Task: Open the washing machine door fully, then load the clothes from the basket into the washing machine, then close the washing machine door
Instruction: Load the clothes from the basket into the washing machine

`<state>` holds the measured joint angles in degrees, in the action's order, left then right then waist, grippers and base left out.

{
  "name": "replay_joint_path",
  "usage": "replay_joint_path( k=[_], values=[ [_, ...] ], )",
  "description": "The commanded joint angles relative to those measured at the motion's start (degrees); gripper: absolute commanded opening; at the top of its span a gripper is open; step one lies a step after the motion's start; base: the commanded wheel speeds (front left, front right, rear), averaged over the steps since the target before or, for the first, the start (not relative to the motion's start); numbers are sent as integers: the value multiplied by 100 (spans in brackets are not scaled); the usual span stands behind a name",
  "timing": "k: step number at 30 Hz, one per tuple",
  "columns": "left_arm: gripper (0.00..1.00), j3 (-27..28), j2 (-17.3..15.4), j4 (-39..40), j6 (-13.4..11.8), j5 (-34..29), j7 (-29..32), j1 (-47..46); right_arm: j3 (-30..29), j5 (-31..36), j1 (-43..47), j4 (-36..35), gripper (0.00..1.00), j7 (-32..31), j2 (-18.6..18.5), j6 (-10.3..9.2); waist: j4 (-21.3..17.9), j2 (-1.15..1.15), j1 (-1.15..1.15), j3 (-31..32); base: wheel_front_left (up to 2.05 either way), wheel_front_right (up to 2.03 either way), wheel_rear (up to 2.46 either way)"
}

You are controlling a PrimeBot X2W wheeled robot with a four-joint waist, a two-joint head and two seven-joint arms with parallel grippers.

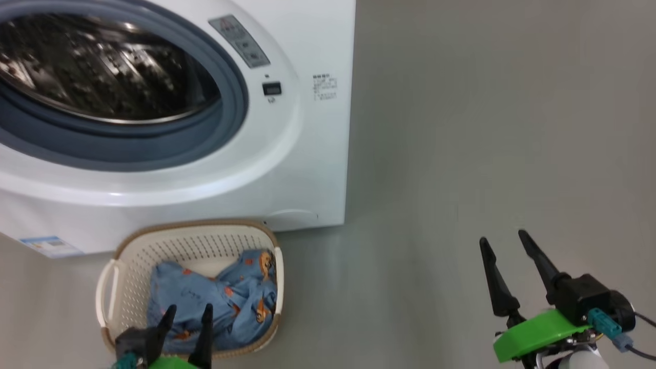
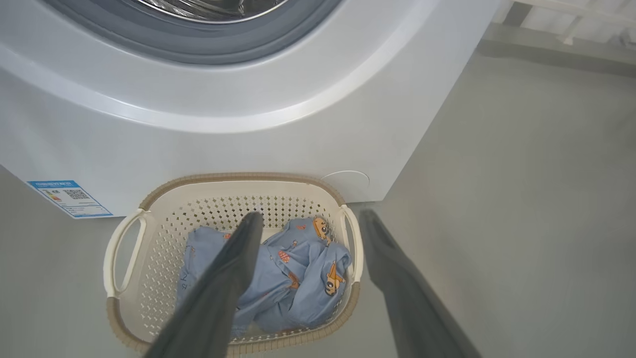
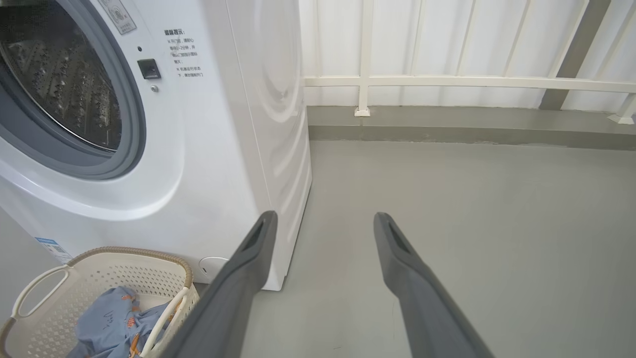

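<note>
The white washing machine (image 1: 307, 169) fills the upper left, its steel drum (image 1: 97, 72) exposed inside the grey-blue gasket; the washing machine door is out of view. On the floor in front stands the cream basket (image 1: 128, 256) holding light-blue printed clothes (image 1: 225, 297). My left gripper (image 1: 188, 311) hovers open over the basket's near side, above the clothes (image 2: 303, 273), with nothing between its fingers. The basket (image 2: 164, 233) sits below those fingers in the left wrist view. My right gripper (image 1: 504, 238) hangs open over bare floor to the right of the machine (image 3: 223, 149).
Grey floor (image 1: 487, 128) stretches to the right of the machine. A white railing (image 3: 447, 82) on a low concrete kerb runs along the far side. A blue energy label (image 2: 69, 199) sits at the machine's lower left corner.
</note>
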<state>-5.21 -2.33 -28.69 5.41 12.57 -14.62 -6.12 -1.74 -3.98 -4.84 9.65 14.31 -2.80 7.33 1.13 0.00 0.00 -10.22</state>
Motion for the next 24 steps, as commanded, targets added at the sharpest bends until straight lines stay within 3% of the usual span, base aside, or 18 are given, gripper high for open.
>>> replay_joint_path(
  k=[1, 9, 13, 24],
  values=[
    [100, 142, -102, -84, 32, -64, -38, -285, 124, 31, -176, -173, 100, 69, -8, 16, -179, 0, 0, -693, 0, 0, 0],
    [100, 47, -385, -2071, 95, -152, -27, -1642, 131, 86, -454, -371, 100, 69, -16, 16, -478, 0, 0, -1644, 0, 0, 0],
    [100, -144, -589, -3037, 100, -325, 321, -2291, 161, 129, -576, -459, 100, 69, -50, 16, -630, 0, 0, -2074, 0, 0, 0],
    [100, -302, -866, -4170, -1, -444, 498, -3402, 149, 148, -799, -683, 100, 69, -49, 16, -885, 0, 0, -2948, 0, 0, 0]
  ],
)
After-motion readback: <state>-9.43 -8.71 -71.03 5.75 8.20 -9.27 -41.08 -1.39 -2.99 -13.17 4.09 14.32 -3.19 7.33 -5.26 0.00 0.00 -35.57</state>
